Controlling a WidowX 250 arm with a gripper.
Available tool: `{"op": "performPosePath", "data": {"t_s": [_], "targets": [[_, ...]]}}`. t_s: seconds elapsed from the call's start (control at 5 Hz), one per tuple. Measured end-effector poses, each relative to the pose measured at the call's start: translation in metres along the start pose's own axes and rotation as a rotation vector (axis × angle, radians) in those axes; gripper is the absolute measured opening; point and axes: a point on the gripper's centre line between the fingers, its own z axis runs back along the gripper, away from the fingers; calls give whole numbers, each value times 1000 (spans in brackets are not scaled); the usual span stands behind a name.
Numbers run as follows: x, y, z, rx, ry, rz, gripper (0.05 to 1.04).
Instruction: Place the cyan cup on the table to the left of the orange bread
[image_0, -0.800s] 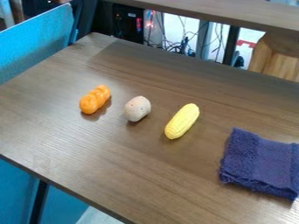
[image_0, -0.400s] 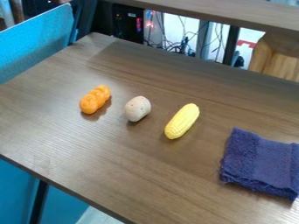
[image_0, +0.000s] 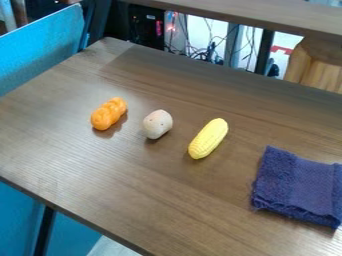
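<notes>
As we find nothing moved, yellow corn (image_0: 208, 139) and purple cloth (image_0: 297, 187) towards four o'clock from pale lump (image_0: 157, 124), orange piece (image_0: 108, 114) towards nine, gripper wide or narrow, we cannot tell.

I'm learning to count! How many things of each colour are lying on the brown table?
Orange: 1, the knobbly toy
Pale beige: 1, the roundish lump
Yellow: 1, the corn
Purple-blue: 1, the cloth
Total: 4
</notes>
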Motion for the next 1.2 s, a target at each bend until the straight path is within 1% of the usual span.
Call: {"op": "performPosePath", "data": {"t_s": [0.2,0.4,0.6,0.8,1.0,1.2], "targets": [[1,0,-6,-10,12,18,1001],[3,1,-11,-6,15,32,1001],[4,6,-13,23,6,49,1001],[5,5,-17,18,10,65,991],[5,3,-25,-6,27,73,926],[8,2,-32,-31,30,73,646]]}}
